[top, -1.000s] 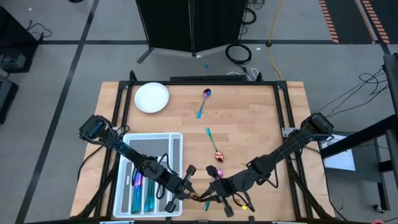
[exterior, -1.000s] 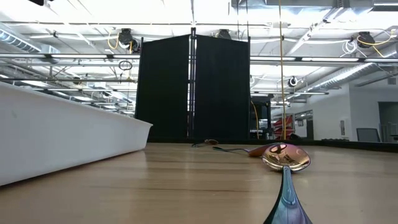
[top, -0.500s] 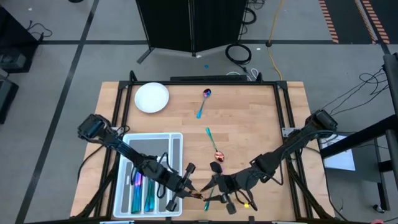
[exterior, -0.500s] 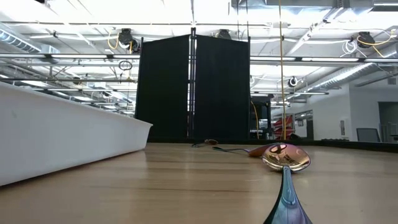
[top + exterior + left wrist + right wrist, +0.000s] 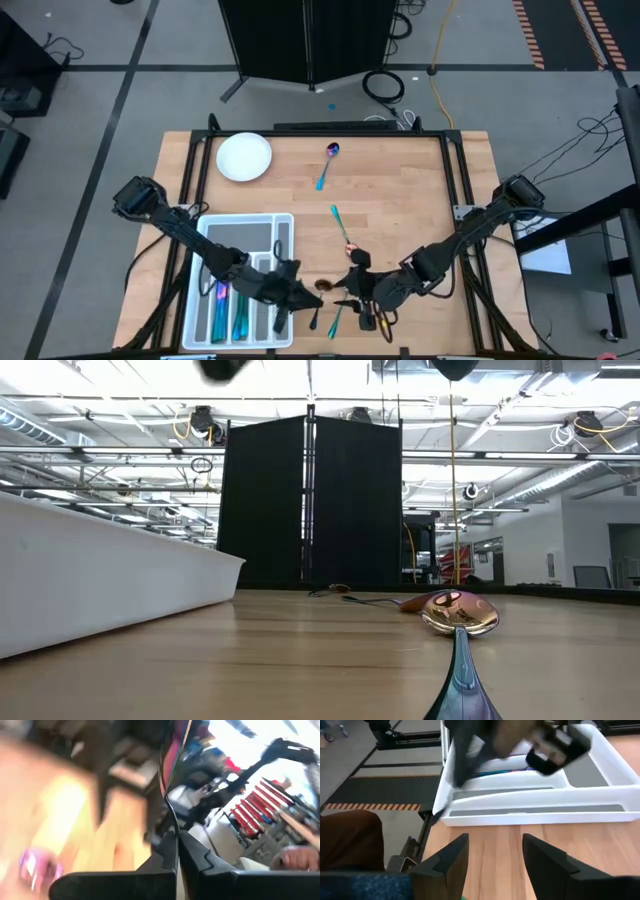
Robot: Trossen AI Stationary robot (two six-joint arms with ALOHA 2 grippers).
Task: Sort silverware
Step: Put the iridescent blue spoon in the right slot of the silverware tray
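My left gripper (image 5: 298,293) (image 5: 176,839) is shut on a slim iridescent spoon whose copper bowl (image 5: 325,285) sticks out toward my right gripper (image 5: 348,287) (image 5: 495,854). That one is open, a short way to its right, with nothing between its fingers. Both are near the table's front edge, just right of the white compartment tray (image 5: 283,225), which holds several pieces (image 5: 240,310). Two more spoons (image 5: 327,165) (image 5: 345,235) lie flat on the wood. The nearer one's bowl (image 5: 460,612) shows in the low view. My left gripper pinches the spoon's thin handle (image 5: 171,827) between its two fingertips, and the rest stands out beyond them. In the high view the bowl points toward the table's back. It appears lifted clear of the table. The picture is blurred, so I cannot tell more.
A white round plate (image 5: 244,157) sits at the far left of the table. A teal piece (image 5: 335,318) lies by the front edge under the grippers. The tray's wall (image 5: 100,575) fills the low view's left. A person's hand (image 5: 300,856) shows beyond the table.
My right gripper has opened and let go of the spoon that both grippers had between them. My left gripper keeps hold of it and has carried it a little toward the table's back, turning as it goes.
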